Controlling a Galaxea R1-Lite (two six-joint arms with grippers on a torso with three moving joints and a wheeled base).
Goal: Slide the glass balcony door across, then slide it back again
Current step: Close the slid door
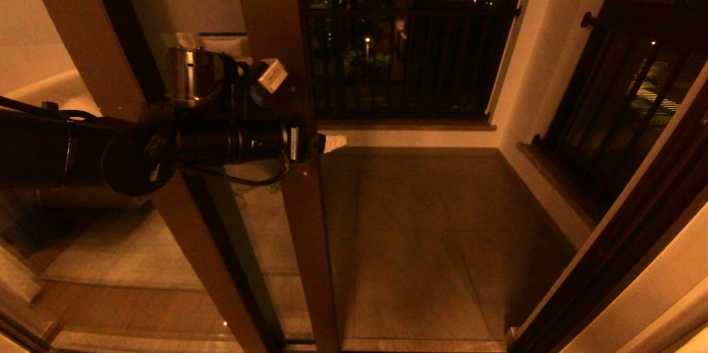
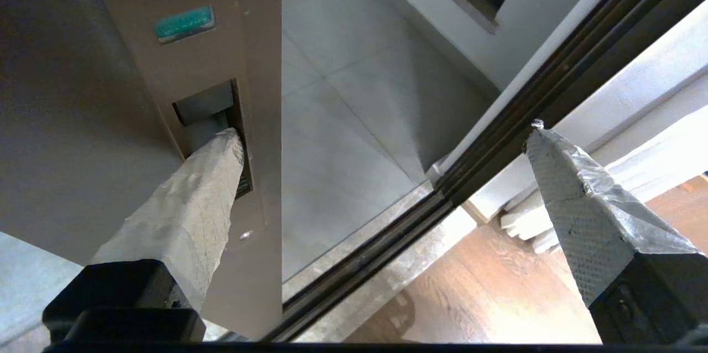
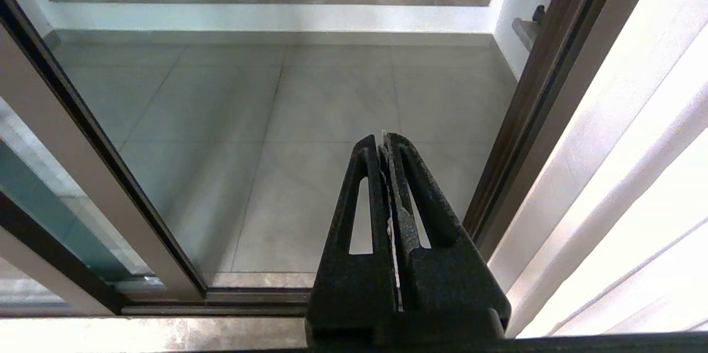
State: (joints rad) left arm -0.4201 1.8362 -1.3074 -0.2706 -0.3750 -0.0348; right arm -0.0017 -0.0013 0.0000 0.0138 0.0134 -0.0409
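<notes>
From the head camera, you had the left gripper [image 1: 326, 143] at the right-hand stile of the glass balcony door [image 1: 276, 37], which stood left of the open doorway onto the tiled balcony floor [image 1: 431, 231]. At the left wrist, its fingers were spread wide, one taped fingertip [image 2: 221, 148] pushed into the slot handle [image 2: 207, 112], the other off the door. At the right wrist, the right gripper [image 3: 384, 145] was pressed together, empty, facing the doorway.

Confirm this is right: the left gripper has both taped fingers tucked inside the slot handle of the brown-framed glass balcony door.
Not quite: the left wrist view shows the left gripper open, with only one taped finger in the slot handle of the glass balcony door; the other finger hangs free.
</notes>
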